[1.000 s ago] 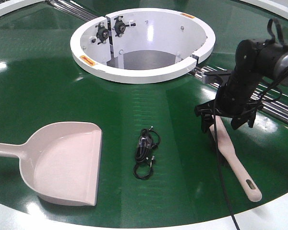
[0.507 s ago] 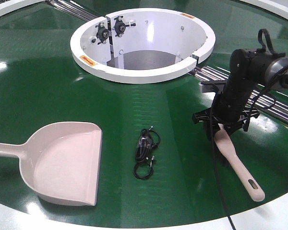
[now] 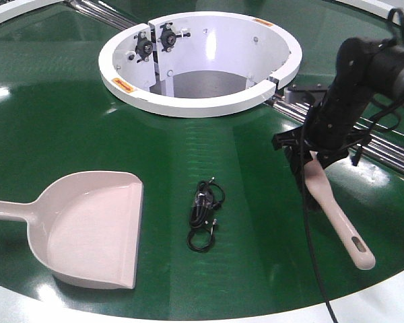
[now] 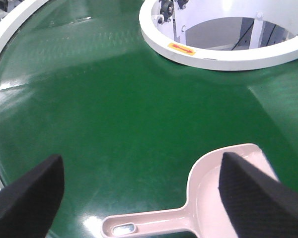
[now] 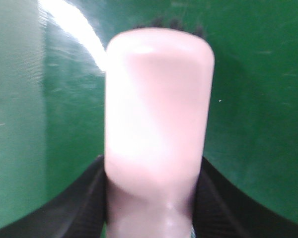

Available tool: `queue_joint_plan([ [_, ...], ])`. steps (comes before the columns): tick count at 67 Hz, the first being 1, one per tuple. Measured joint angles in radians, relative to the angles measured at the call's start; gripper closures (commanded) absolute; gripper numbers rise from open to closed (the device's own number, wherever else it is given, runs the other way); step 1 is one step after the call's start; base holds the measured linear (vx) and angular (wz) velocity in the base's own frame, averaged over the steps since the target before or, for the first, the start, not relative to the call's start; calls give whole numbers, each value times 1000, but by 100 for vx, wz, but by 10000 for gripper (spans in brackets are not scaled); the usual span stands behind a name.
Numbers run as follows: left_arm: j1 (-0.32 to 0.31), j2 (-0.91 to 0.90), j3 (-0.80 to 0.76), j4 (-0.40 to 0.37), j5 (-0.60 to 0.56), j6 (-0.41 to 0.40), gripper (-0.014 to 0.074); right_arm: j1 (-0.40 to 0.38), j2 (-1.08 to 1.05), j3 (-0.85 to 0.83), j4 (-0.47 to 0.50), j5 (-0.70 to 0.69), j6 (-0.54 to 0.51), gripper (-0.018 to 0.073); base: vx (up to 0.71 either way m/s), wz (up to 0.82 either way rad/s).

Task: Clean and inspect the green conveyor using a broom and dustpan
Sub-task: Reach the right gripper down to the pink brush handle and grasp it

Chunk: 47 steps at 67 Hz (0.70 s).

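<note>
1. The conveyor [image 3: 67, 121] is a round belt of glossy dark green with white rims. It has one white ring [image 3: 188, 101] at its centre and ribbed metal rails [image 3: 384, 145] on the right.
2. One dustpan [image 3: 87, 229] of smooth pale pink plastic lies flat on the near left of the belt. It is a wide, flat-fronted scoop with a long straight handle.
3. One broom [image 3: 337, 215] is on the right of the belt. It is narrow beige plastic with dark bristles and a slotted handle end.
4. The right gripper [image 3: 310, 151] has its jaws pinching the broom's head end.
5. The left gripper [image 4: 141, 163] is above the dustpan handle, jaws spread wide and empty.
6. One coiled black cable [image 3: 205, 214] lies between the dustpan and the broom.
</note>
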Motion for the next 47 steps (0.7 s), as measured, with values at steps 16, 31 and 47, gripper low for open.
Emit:
queue_joint_plan([
  [16,0,0,0,0,5,86,7,0,-134,181,-4,8,-1,566,0,0],
  [31,0,0,0,0,8,160,7,0,-180,231,-13,10,-1,564,0,0],
  [47,0,0,0,5,20,354,7,0,-200,231,-13,10,-1,564,0,0],
])
